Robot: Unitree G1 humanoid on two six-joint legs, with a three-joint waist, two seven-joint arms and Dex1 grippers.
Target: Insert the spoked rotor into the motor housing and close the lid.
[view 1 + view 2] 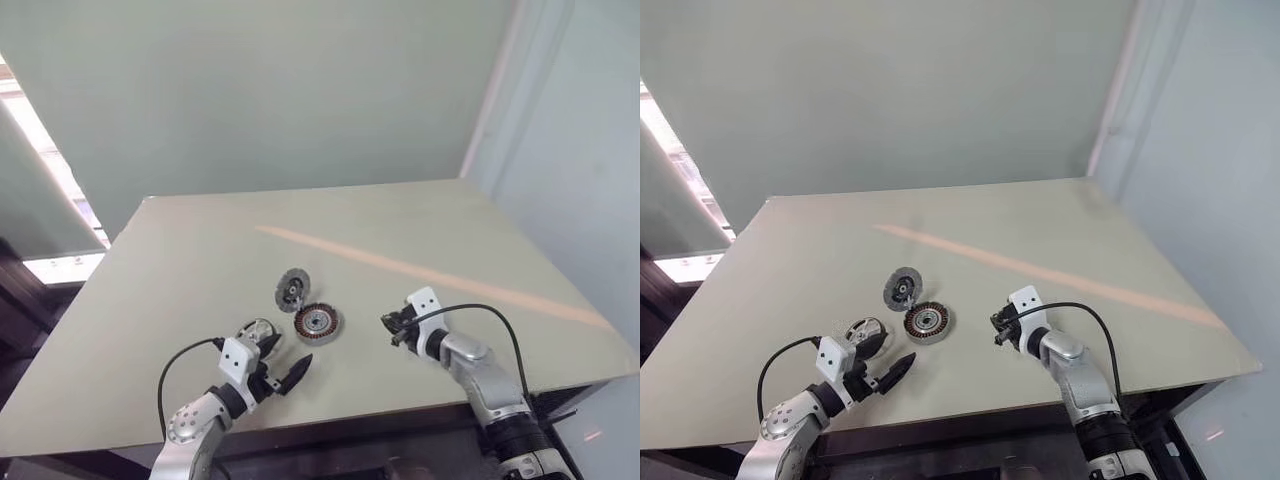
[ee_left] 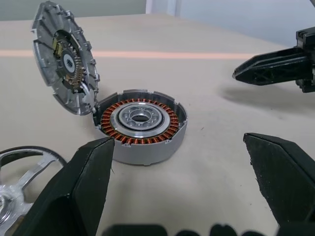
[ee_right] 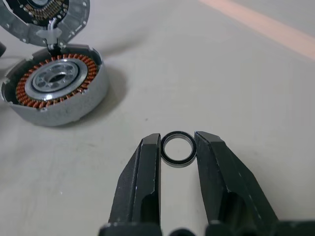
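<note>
The left hand [image 1: 285, 372] hovers at the desk's [image 1: 420, 220] near edge, its black fingers spread wide and empty. Just beside it lies the spoked rotor [image 1: 257, 333], flat on the desk. The right hand [image 3: 177, 152] pinches a small dark ring [image 3: 177, 148] between its fingertips. Past the rotor sits the motor housing [image 1: 316, 323], copper windings showing — and the lid [image 1: 292, 289] stands tilted open against its far rim.
</note>
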